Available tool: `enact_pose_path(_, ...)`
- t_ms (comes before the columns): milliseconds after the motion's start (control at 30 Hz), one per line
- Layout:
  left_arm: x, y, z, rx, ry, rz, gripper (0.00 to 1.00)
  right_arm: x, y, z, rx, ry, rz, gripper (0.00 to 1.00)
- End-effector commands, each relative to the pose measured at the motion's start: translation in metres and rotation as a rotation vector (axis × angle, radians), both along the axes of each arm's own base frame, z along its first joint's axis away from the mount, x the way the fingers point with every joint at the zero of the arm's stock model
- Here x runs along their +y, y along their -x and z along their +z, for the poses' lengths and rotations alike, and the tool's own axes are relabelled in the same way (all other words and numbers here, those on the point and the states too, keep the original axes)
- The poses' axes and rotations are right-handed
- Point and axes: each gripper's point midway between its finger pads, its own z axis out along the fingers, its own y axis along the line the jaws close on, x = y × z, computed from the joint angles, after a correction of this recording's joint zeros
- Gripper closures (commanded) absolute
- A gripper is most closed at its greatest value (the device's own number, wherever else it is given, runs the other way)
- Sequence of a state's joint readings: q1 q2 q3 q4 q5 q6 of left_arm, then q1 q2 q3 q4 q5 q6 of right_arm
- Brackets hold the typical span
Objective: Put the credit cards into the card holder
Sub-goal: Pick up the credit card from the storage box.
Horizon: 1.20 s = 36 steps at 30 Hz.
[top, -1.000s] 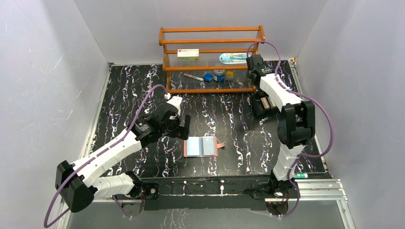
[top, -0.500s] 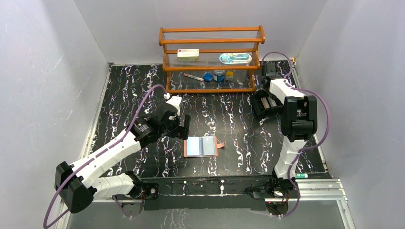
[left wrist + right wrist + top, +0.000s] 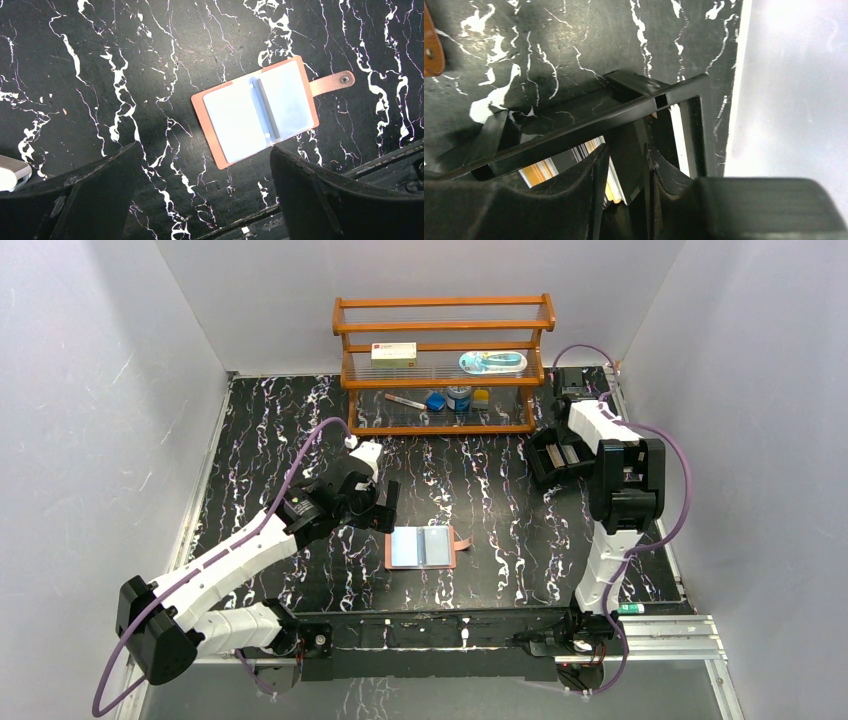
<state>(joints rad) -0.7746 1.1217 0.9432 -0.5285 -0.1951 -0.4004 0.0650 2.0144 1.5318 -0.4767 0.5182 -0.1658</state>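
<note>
Top view: the card holder [image 3: 422, 548] lies open and flat, with my left gripper [image 3: 388, 508] just left of it. The black tray [image 3: 556, 455] sits well to its right, farther back.

Left wrist: jaws spread wide, the holder's sleeves facing up.

Right wrist: my right gripper [image 3: 624, 161] noses among credit cards [image 3: 555, 168] standing in that tray. Whether it is pinching one, I cannot tell. Best to take one card by its top edge and lift straight.

walls [image 3: 100, 390]: grey | table [image 3: 260, 440]: black, white-veined | rack [image 3: 445, 328]: wooden, shelves [image 3: 440, 368] possibly clear
</note>
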Motion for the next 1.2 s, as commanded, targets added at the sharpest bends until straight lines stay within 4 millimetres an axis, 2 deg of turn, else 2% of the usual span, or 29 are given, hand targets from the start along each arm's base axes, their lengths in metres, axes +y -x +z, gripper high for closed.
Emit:
enact_pose_path(0, 0.003, 0.000, 0.004, -0.014, -0.009, -0.002, 0.02, 0.011, -0.013, 0.026, -0.121, -0.231, -0.020, 0.58)
enact_pose_path(33, 0.002, 0.000, 0.004, -0.013, -0.005, -0.003, 0.02, 0.003, -0.011, 0.022, -0.122, -0.278, -0.036, 0.54)
enact_pose_path(133, 0.003, 0.000, 0.004, -0.013, -0.010, -0.004, 0.02, 0.003, -0.011, 0.014, -0.120, -0.347, -0.030, 0.48)
enact_pose_path(367, 0.002, 0.000, 0.004, -0.011, -0.007, -0.004, 0.02, -0.006, -0.008, -0.010, -0.082, -0.333, -0.025, 0.46)
enact_pose_path(467, 0.002, 0.000, 0.004, -0.010, -0.008, -0.004, 0.02, -0.004, -0.005, -0.020, -0.058, -0.343, -0.024, 0.46)
enact_pose_path(600, 0.002, 0.000, 0.004, -0.012, -0.009, -0.003, 0.02, 0.001, -0.005, -0.024, -0.054, -0.368, -0.017, 0.48)
enact_pose_path(733, 0.002, 0.000, 0.004, -0.009, -0.008, -0.005, 0.02, 0.004, -0.005, -0.020, -0.051, -0.382, -0.016, 0.56)
enact_pose_path(800, 0.002, 0.000, 0.004, -0.009, -0.008, -0.005, 0.02, 0.006, -0.005, -0.015, -0.053, -0.393, -0.016, 0.63)
enact_pose_path(933, 0.002, 0.000, 0.005, -0.011, -0.003, -0.006, 0.02, 0.011, -0.005, 0.005, -0.085, -0.428, -0.015, 0.79)
enact_pose_path(1167, 0.002, 0.001, 0.006, -0.015, 0.000, -0.006, 0.02, 0.014, -0.006, 0.031, -0.143, -0.443, -0.011, 0.97)
